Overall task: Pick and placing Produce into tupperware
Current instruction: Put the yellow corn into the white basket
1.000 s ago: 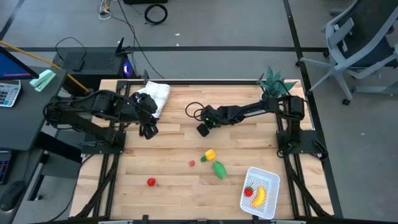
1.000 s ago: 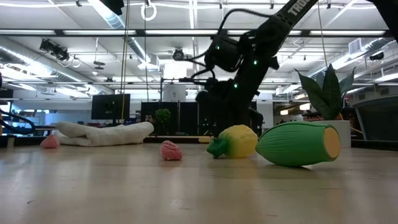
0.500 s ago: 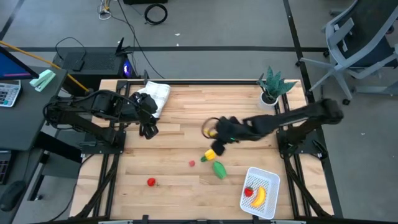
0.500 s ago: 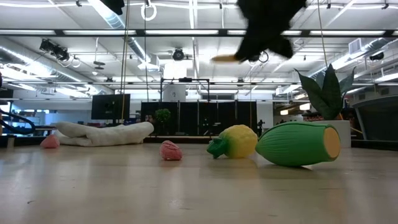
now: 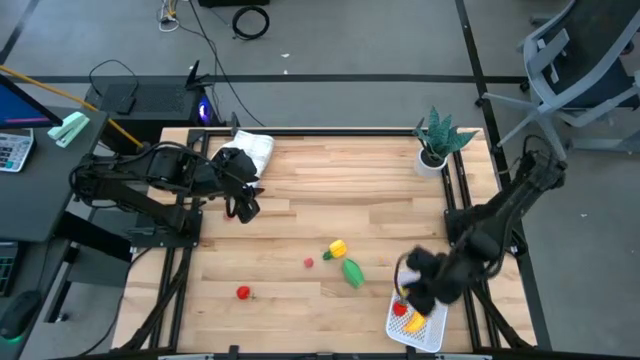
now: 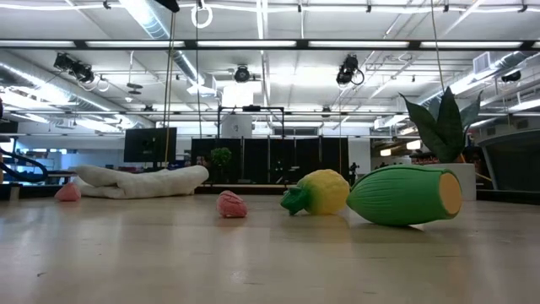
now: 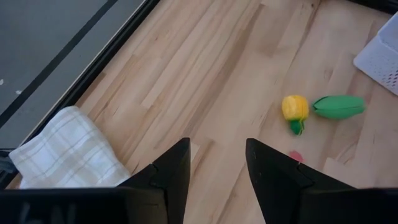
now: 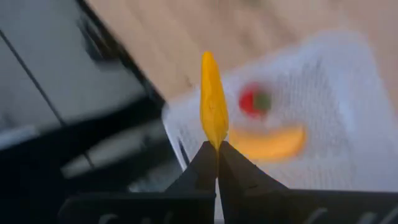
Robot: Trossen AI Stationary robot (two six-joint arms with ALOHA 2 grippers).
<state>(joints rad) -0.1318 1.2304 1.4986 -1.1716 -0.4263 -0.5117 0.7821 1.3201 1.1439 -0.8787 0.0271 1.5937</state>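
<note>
Right pincer (image 5: pixel 420 292) over the near-right desk (image 5: pixel 300 220), above the tupperware (image 5: pixel 432 287). Its fingers are closed on a small yellow-orange piece (image 8: pixel 213 107), which sticks up from the tips. Inside the tupperware: banana (image 8: pixel 267 141) and a red piece (image 8: pixel 252 101).

Mid-desk: yellow pineapple (image 5: pixel 337 248) just beside the green piece (image 5: pixel 353 272), not clearly touching. A small red piece (image 5: pixel 309 263) sits left of them; another (image 5: pixel 243 292) nearer and farther left.

Left pincer (image 7: pixel 216 163) waits at far left, fingers parted, empty, beside the checked cloth (image 5: pixel 252 152). Potted plant (image 5: pixel 438 135) at far right.
</note>
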